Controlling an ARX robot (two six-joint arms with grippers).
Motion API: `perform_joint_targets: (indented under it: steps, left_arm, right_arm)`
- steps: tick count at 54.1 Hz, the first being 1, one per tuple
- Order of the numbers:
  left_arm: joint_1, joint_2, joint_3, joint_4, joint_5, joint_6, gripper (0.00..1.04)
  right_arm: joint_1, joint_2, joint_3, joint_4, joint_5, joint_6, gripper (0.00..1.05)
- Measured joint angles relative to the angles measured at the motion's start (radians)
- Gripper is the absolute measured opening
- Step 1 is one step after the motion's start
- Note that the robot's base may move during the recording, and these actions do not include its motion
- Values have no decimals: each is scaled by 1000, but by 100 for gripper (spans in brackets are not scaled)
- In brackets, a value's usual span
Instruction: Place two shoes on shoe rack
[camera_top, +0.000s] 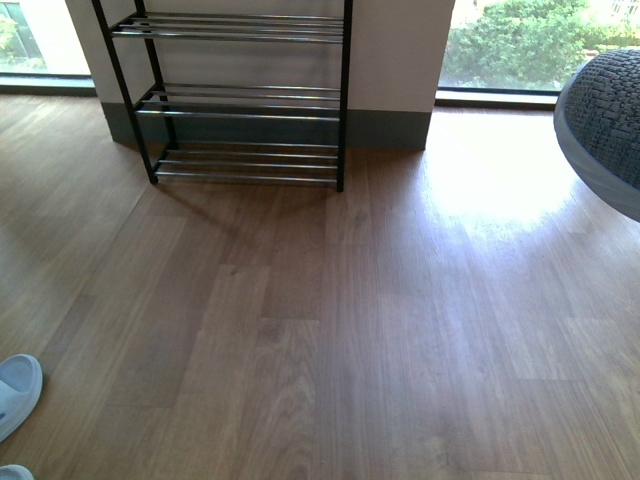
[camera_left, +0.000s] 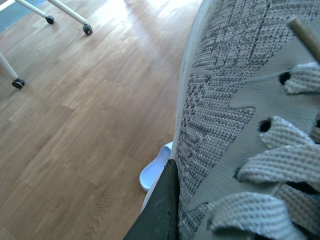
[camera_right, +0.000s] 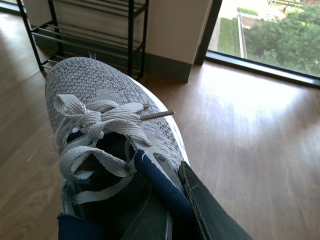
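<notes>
The shoe rack stands against the far wall, black frame with silver rod shelves; it also shows in the right wrist view. My right gripper is shut on a grey knit sneaker, one finger inside the dark collar and one outside. That sneaker's toe shows in the air at the right edge of the front view. My left gripper is shut on the other grey knit sneaker, which fills its view. Both of the pale blue slide sandals lie on the floor at the near left.
Wooden floor stretches between me and the rack. Windows flank the wall behind the rack. One slide lies on the floor below the left sneaker. White furniture legs on castors stand further off.
</notes>
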Motion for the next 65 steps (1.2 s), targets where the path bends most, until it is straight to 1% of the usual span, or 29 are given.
perform_joint_targets:
  steps: [5, 19, 34, 47, 59, 65]
  left_arm:
    - [-2, 1, 0, 0, 8, 0, 2]
    - [-2, 1, 0, 0, 3, 0, 2]
    - [-2, 1, 0, 0, 3, 0, 2]
    - [-1, 1, -1, 0, -11, 0, 2]
    - [-1, 2, -1, 0, 2, 0, 2]
    - [-3, 2, -1, 0, 14, 0, 2]
  right_arm:
    - [-5, 1, 0, 0, 16, 0, 1]
    - [-4, 0, 0, -1, -4, 0, 1]
    - [-4, 0, 0, -1, 2, 0, 1]
    - [0, 0, 0, -1, -13, 0, 1]
    - [0, 0, 0, 0, -8, 1, 1]
    - [-6, 3, 0, -1, 19, 1, 1]
